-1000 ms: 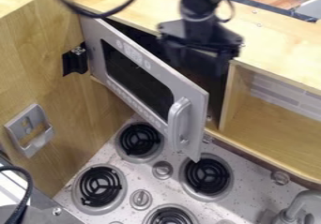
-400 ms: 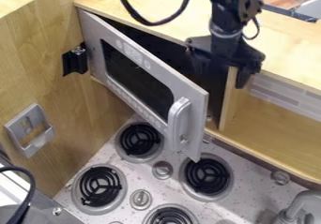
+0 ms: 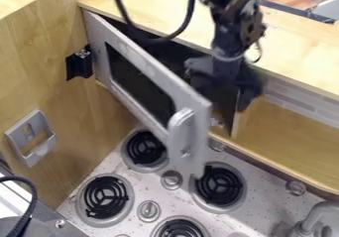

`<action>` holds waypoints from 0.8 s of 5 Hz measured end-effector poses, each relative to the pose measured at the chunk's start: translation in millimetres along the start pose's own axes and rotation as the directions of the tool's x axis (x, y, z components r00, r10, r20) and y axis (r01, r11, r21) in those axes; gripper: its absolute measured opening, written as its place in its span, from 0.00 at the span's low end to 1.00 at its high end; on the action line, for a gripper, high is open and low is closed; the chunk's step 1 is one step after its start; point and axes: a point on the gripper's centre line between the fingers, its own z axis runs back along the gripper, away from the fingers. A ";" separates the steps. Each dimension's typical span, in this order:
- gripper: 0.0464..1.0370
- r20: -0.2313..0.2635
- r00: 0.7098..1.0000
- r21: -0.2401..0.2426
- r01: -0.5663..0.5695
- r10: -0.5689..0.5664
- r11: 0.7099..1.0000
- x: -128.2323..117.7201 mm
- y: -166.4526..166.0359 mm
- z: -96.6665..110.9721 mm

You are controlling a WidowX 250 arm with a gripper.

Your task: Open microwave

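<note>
The black gripper (image 3: 224, 93) has its fingers spread wide, it seems, though the view of them is smeared; I can make out nothing held between them. One finger (image 3: 248, 98) hangs by the wooden divider (image 3: 240, 121), while the other is at the mouth of the microwave, behind the free end of the door. Whether it touches the door I can't say.

The microwave door (image 3: 162, 77) is already part open, standing out at a slant from its hinged side by the left-hand wooden panel (image 3: 39, 57). Its handle (image 3: 180, 132) faces away from the gripper, so the step in hand looks to be widening the gap from within, not pulling on the handle. The next move calls for a sweep toward the stove and the panel, bearing on the door's inner face, with the fingers kept well inside the free edge lest they slip off.

The door's lower free corner reaches over the inner edge of the right burner (image 3: 220, 184), beyond the control knob (image 3: 171, 180). Nothing seems to block the swing. The tighter spot is the divider, close beside the gripper, and the arm's cable (image 3: 188, 18) looping by the counter's front edge could snag.
</note>
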 end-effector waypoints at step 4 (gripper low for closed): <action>0.96 0.006 0.951 0.103 -0.308 0.309 0.946 -26.9 98.4 10.7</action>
